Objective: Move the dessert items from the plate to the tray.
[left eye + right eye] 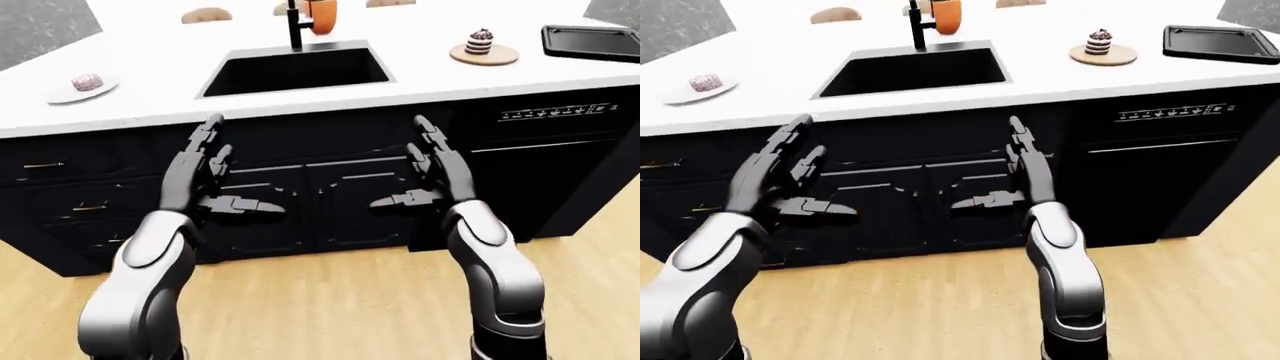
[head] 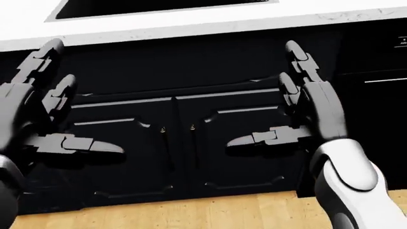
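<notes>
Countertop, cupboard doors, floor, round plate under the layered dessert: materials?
White countertop: probably marble or quartz, smooth, with faint grey veining at its edge in the head view. Black cupboard doors: painted wood by the look, raised panels, semi-gloss highlights. Floor: light wood planks, visible grain. Round tan plate under the layered dessert: likely wood, matte; too small to be sure.

In the right-eye view, a white counter point(image 1: 1060, 75) carries a black sink point(image 1: 910, 71) with a dark faucet point(image 1: 914, 22), a small layered dessert point(image 1: 1099, 40) on a tan plate point(image 1: 1104, 54), and a black tray point(image 1: 1220, 41) at the top right. A pink dessert on a white plate point(image 1: 700, 86) sits far left. Both hands, the left hand point(image 1: 775, 180) and right hand point(image 1: 1018, 180), hang open and empty before the dark cabinets point(image 1: 900, 202).
</notes>
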